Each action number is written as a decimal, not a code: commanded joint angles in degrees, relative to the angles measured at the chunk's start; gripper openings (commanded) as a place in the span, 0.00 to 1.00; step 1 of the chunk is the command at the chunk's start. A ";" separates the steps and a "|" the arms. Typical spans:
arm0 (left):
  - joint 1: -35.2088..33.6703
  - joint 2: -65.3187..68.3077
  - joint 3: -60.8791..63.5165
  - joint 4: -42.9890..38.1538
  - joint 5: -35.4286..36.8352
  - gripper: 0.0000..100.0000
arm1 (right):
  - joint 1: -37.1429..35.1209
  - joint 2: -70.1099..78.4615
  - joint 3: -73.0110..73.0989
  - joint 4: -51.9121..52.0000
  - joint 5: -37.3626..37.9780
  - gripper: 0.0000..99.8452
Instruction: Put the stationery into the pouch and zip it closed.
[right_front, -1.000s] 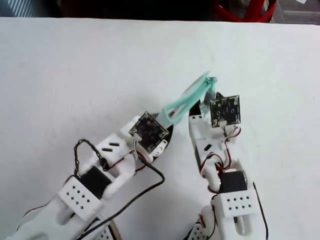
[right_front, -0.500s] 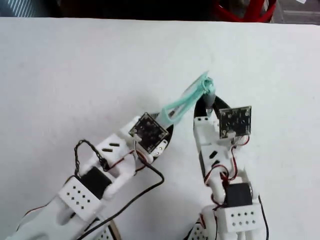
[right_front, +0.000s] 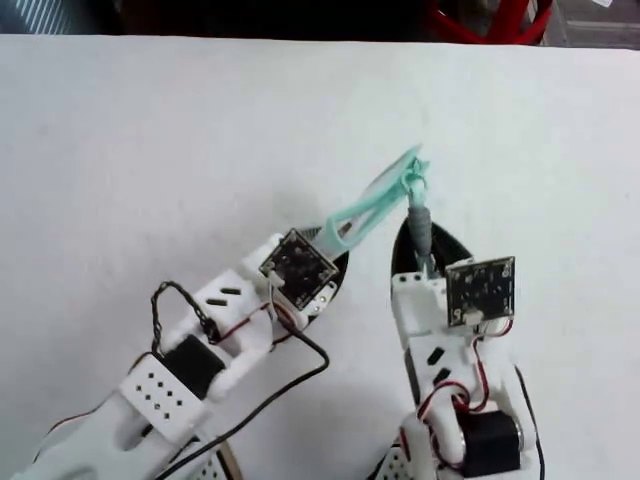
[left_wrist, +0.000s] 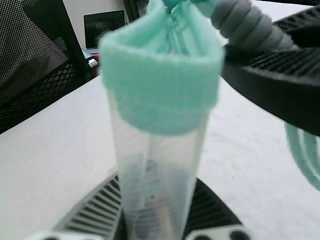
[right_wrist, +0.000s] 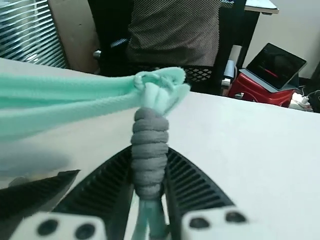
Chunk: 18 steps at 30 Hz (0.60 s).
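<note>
The left tool (right_front: 330, 243) is clamped on the near end of the clear plastic pouch with mint-green fabric trim (right_front: 375, 200). This lifts the pouch off the white table (right_front: 150, 130) and anchors it, so a pull on the zip meets resistance instead of dragging the whole pouch along. The pouch slants up and away from that grip towards the other arm, drawn out long and thin. Something dim shows through its clear wall in the left wrist view, though I cannot tell what it is.

At the pouch's far end hangs the grey wound-cord zip pull (right_wrist: 149, 150), and the right tool (right_wrist: 149, 200) is pinched shut around it. The pull sits at the very tip of the trim, so the zip is probably near the end of its run.
</note>
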 joint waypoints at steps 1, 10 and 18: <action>0.66 0.92 1.14 0.09 0.35 0.02 | -3.47 -1.71 -3.52 4.26 1.76 0.02; 0.66 0.84 1.32 0.18 0.35 0.02 | -3.47 -1.89 -4.92 4.62 2.73 0.02; 0.66 0.92 1.41 -0.18 0.35 0.02 | -3.82 3.21 -22.59 9.89 5.98 0.02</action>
